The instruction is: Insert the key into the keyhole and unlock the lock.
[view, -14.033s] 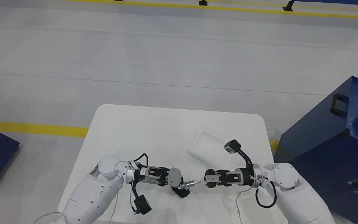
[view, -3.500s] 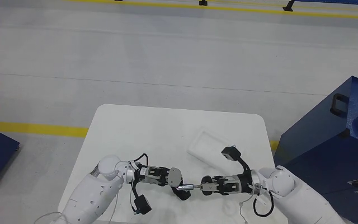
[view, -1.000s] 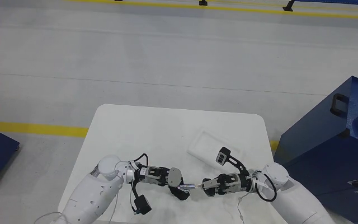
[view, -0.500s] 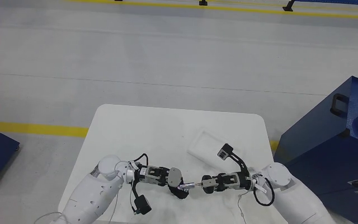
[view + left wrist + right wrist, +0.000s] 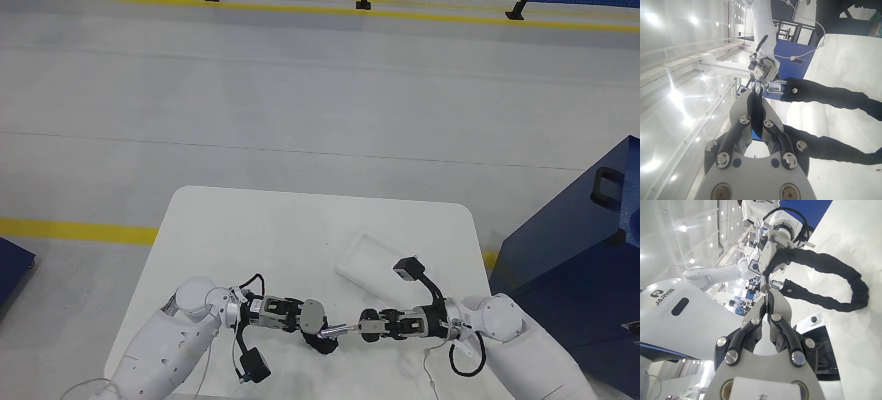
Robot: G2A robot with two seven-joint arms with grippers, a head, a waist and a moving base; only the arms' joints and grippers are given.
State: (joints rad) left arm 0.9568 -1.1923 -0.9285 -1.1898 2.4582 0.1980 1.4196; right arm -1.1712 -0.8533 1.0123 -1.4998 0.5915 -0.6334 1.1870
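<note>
Little print can be made out. On the base of the right gripper point(image 5: 767, 299) sits a pale label point(image 5: 762, 386) with a small dark mark, cut by the picture's edge and not legible. Behind the left gripper point(image 5: 755, 97), a few dark letters point(image 5: 754, 156) stand on a white surface, half hidden and forming no whole word. The blue cabinet point(image 5: 585, 255), at the table's point(image 5: 250, 230) 3 o'clock, bears a small plate point(image 5: 797, 61) too small to read.

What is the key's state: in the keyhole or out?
In, it seems: the key, pinched by the right end effector, meets the lock's silver cylinder end with no gap showing.
</note>
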